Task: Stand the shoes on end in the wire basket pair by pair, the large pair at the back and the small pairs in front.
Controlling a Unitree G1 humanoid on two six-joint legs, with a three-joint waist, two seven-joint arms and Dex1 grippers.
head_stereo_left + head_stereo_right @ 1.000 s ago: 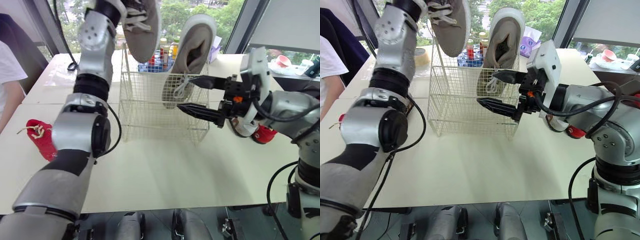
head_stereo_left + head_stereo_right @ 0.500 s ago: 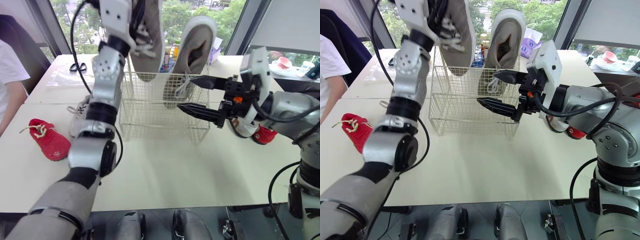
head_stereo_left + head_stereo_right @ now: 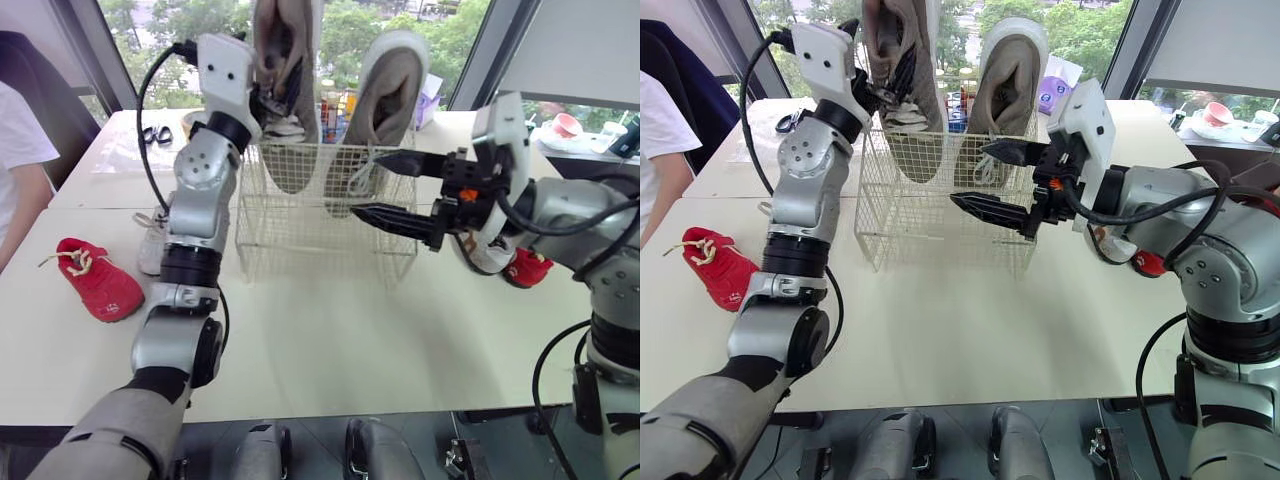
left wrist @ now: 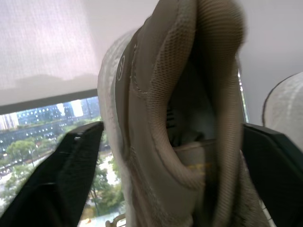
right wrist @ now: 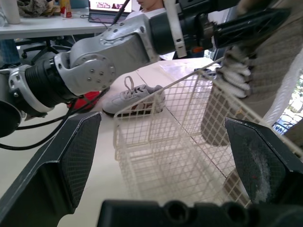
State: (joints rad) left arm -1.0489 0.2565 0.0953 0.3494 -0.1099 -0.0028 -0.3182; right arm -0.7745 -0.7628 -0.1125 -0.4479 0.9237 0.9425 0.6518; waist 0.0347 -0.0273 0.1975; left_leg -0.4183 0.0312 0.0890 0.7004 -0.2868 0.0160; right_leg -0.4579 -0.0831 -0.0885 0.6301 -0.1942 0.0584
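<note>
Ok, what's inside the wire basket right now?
Two beige sneakers on end: the right sneaker stands free, the left claw is releasing the left sneaker. Whether its toe touches bottom in the wire basket is unclear.

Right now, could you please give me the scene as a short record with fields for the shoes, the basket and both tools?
Basket: wire basket on the table, two large shoes in it
Left tool: opening around left beige shoe, toe down inside basket
Right beige shoe: on end in basket
Right tool: open, at basket's front right, holding nothing
Outside basket: red shoe and white shoe on robot's left; second red shoe on right
</note>
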